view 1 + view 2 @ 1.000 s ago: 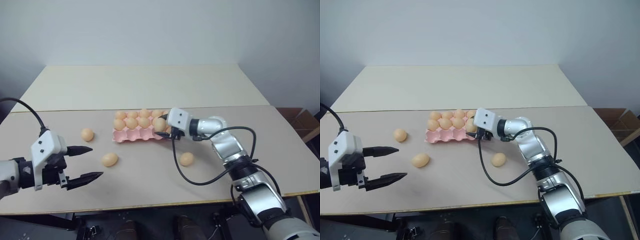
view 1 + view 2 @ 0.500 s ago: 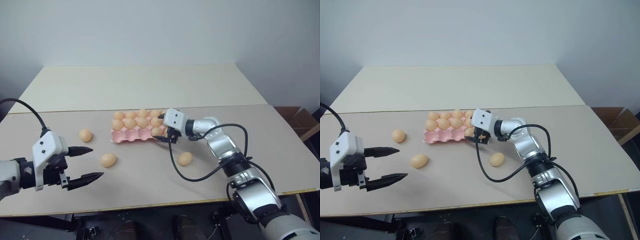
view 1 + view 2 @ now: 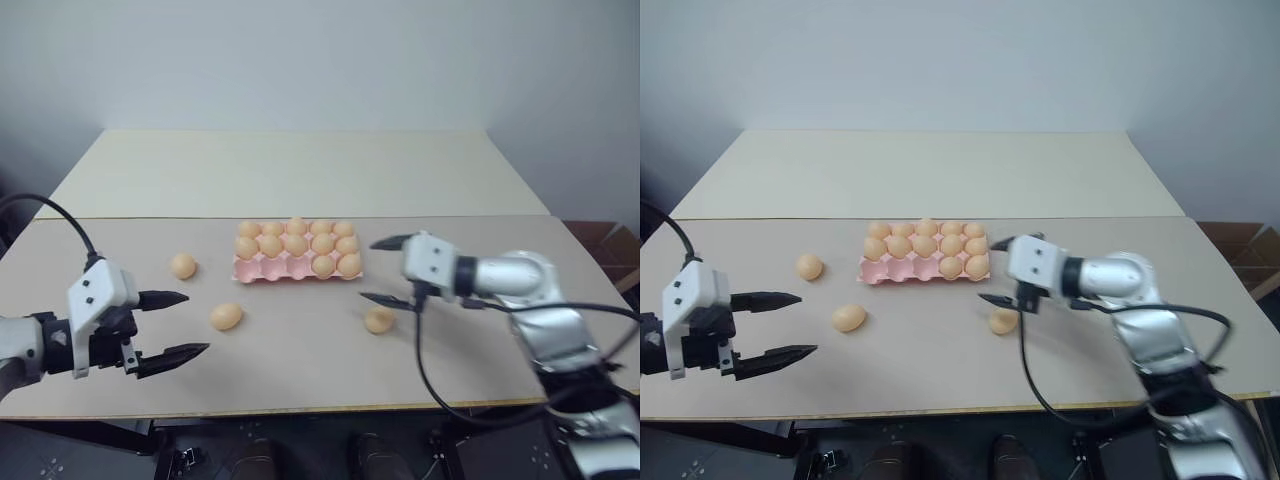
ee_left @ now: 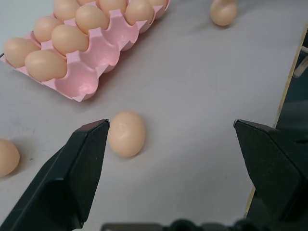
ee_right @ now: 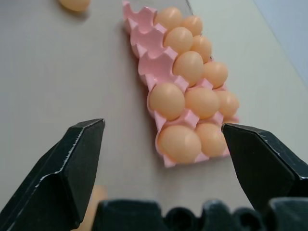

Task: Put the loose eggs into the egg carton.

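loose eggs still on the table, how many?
3. One egg lies left of the egg carton, one egg in front of the carton's left end, and one egg beside the right gripper. None look hidden.

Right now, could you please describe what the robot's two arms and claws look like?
Each arm ends in a white boxy wrist block carrying a claw of two tapered black fingers: left claw, right claw. The right arm is silver-grey with rounded joint housings. A black cable loops from each wrist.
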